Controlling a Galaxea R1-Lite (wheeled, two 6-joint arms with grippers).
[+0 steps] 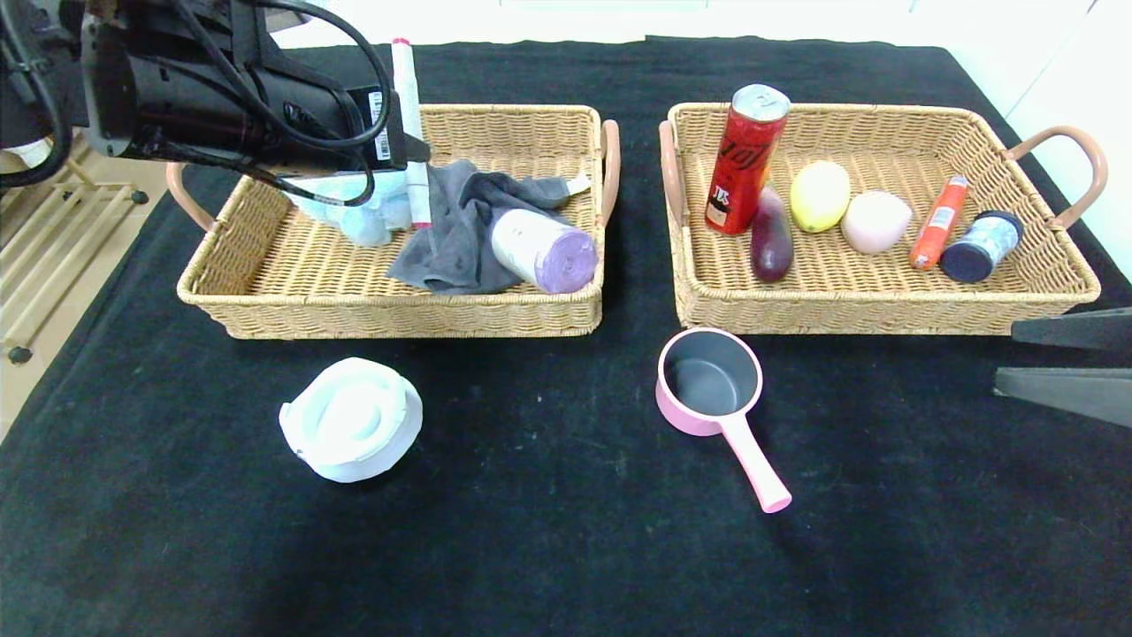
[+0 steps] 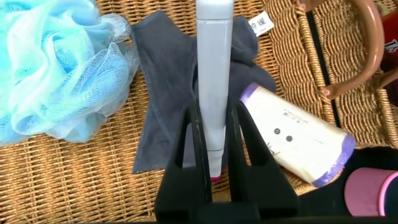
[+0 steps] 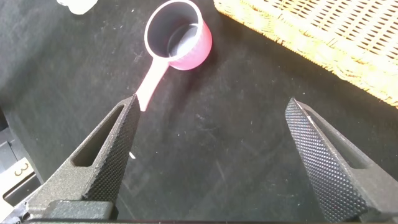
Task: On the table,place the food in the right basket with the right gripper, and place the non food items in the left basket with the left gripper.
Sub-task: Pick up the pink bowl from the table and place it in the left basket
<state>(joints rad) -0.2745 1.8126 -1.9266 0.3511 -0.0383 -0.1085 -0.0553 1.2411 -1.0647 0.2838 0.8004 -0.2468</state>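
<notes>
My left gripper (image 1: 414,157) (image 2: 216,111) hangs over the left basket (image 1: 265,292) and is shut on a white marker pen (image 1: 405,80) (image 2: 214,56) with pink ends, held upright in the head view. Below it lie a blue bath pouf (image 2: 50,68), a grey cloth (image 1: 455,230) (image 2: 165,81) and a roll of purple bags (image 1: 541,249) (image 2: 298,143). My right gripper (image 1: 1061,363) (image 3: 211,124) waits open at the table's right edge, nothing between its fingers. A pink saucepan (image 1: 712,385) (image 3: 177,40) and a pale round lidded container (image 1: 351,418) lie on the black table.
The right basket (image 1: 884,305) holds a red can (image 1: 745,159), an aubergine (image 1: 771,237), a lemon (image 1: 819,195), a pale pink fruit (image 1: 874,221), an orange sausage stick (image 1: 937,221) and a dark-lidded jar (image 1: 980,248). Basket handles stand up between the two baskets.
</notes>
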